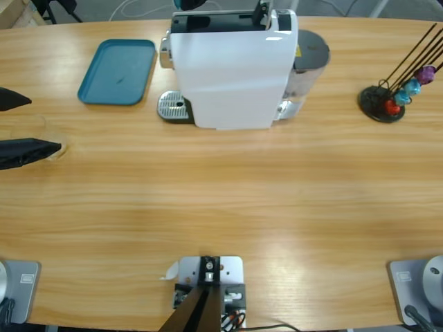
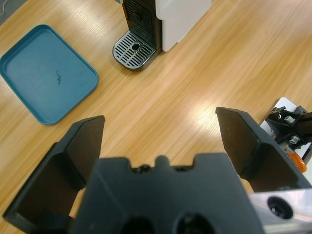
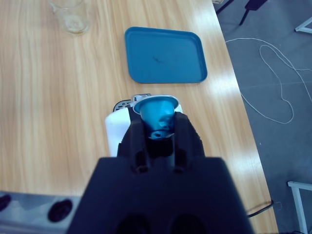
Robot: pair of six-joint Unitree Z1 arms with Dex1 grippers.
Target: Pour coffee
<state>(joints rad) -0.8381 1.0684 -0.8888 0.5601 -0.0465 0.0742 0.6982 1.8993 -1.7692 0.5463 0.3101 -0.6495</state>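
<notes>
My right gripper (image 3: 156,126) is shut on a blue coffee capsule (image 3: 156,113), held high above the front end of the white coffee machine (image 1: 232,76). In the high view only its tip (image 1: 188,3) peeks in at the top edge. My left gripper (image 1: 46,123) is at the table's left edge, jaws wide open (image 2: 161,119) and facing the machine's drip grid (image 2: 135,48). A clear glass cup (image 3: 69,17) stands left of the machine. In the high view it is a faint outline (image 1: 43,135) between the left jaws. No dark coffee shows in it.
A blue tray (image 1: 118,69) lies left of the machine near the table's far edge. A black capsule rack (image 1: 384,102) with coloured capsules stands at the far right. A white cable lies on the grey floor (image 3: 273,73) beyond the table.
</notes>
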